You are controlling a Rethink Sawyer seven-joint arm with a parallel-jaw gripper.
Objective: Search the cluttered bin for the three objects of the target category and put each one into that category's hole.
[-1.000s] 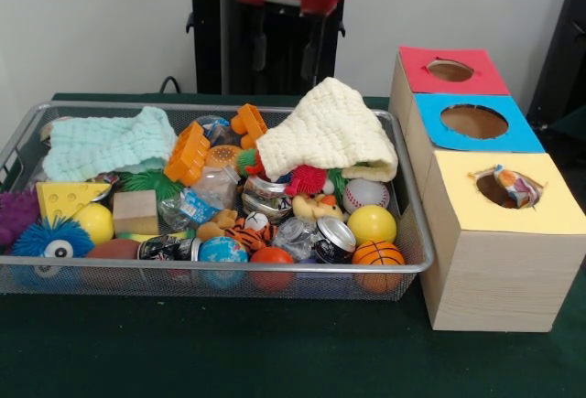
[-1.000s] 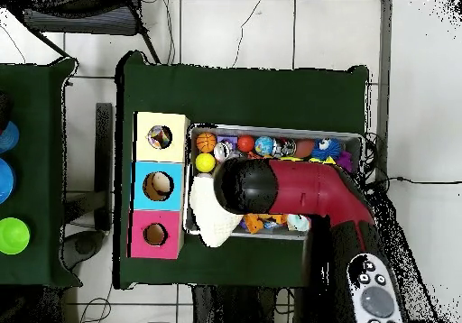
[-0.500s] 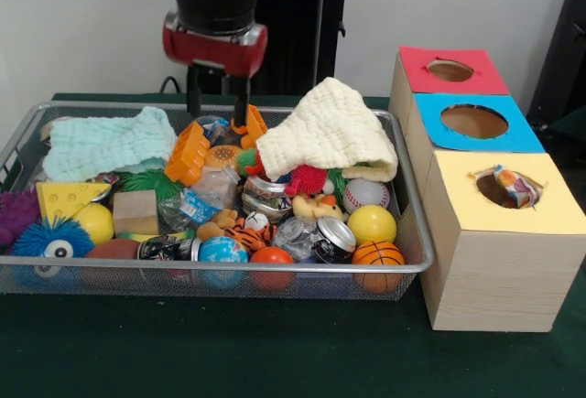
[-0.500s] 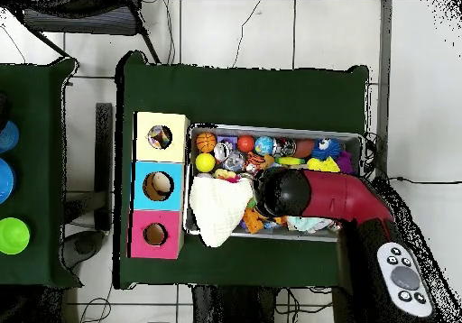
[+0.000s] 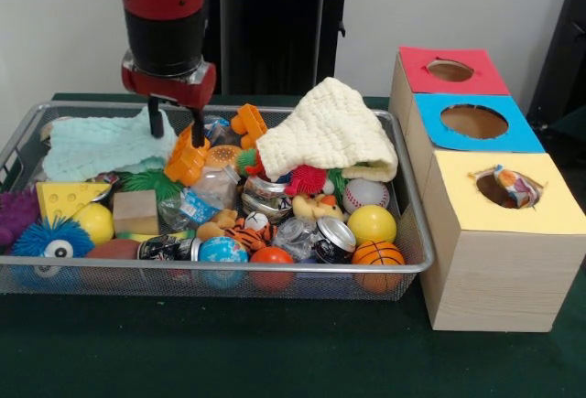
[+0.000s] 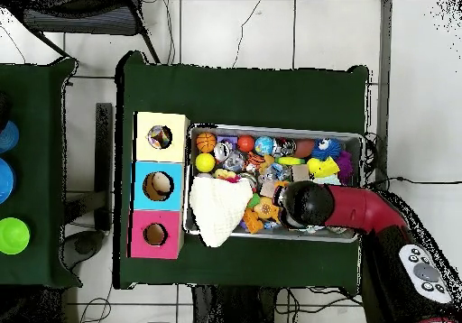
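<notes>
Green table; fingers (image 5: 175, 129) spread above mint cloth (image 5: 101, 145) in bin (image 5: 414, 261)

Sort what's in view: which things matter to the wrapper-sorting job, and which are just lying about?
Job: wire bin, yellow hole, spotted wrapper sitting in it, open gripper.
Lying about: cream cloth, mint cloth, basketball, blue hole, red hole.

Green-clothed table (image 5: 275, 352) carries wire bin (image 5: 385, 274) and, apparently touching, wooden boxes (image 5: 499, 279)
</notes>
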